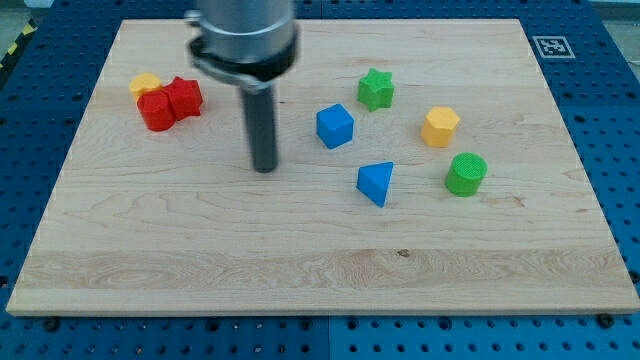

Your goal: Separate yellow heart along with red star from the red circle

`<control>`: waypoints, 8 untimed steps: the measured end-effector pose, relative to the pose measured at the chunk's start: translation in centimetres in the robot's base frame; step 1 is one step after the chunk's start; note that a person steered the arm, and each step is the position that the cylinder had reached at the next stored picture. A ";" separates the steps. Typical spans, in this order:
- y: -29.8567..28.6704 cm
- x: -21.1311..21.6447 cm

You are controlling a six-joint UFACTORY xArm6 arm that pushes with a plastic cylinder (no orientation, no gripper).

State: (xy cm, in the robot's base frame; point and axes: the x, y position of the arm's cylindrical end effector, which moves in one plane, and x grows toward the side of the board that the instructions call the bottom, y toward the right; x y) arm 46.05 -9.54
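Wooden desk (320, 270) across nearly the whole view, on a blue perforated base, with a small black-and-white marker (551, 46) at the top right corner.

Next in size, the arm's grey housing at the view's top, left of centre, with the dark rod straight down from it. No hand fitted, so nothing to open, close or hold; only pushing possible. My tip (264, 168) down on bare wood, well apart from every block: right of and below the red and yellow cluster, left of the blue cube (335, 126). Touching nothing. Moving through a spot clear of the cluster, from which either side of it can be reached.

Then the task's blocks, packed together near the top left corner. Red circle (156, 110) lowest, red star (185, 96) pressed against its right side, yellow heart (146, 83) tucked behind at the top, partly hidden by the circle and seemingly touching it. Not yet separated, by the look of it. Tight contact likely to make a clean split awkward: needs a push that takes either the circle alone or the star and heart together.

Smallest concern, the bystanders on the right half, all well away from the cluster: green star (376, 88) at the top, yellow hexagon (440, 127), green cylinder (466, 173), blue triangle (376, 183) lowest.
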 end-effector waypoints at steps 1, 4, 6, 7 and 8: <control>-8.0 -1.0; -19.2 -12.3; -19.6 -12.9; -19.6 -12.2; -18.8 -12.2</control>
State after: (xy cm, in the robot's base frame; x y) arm 33.90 -28.33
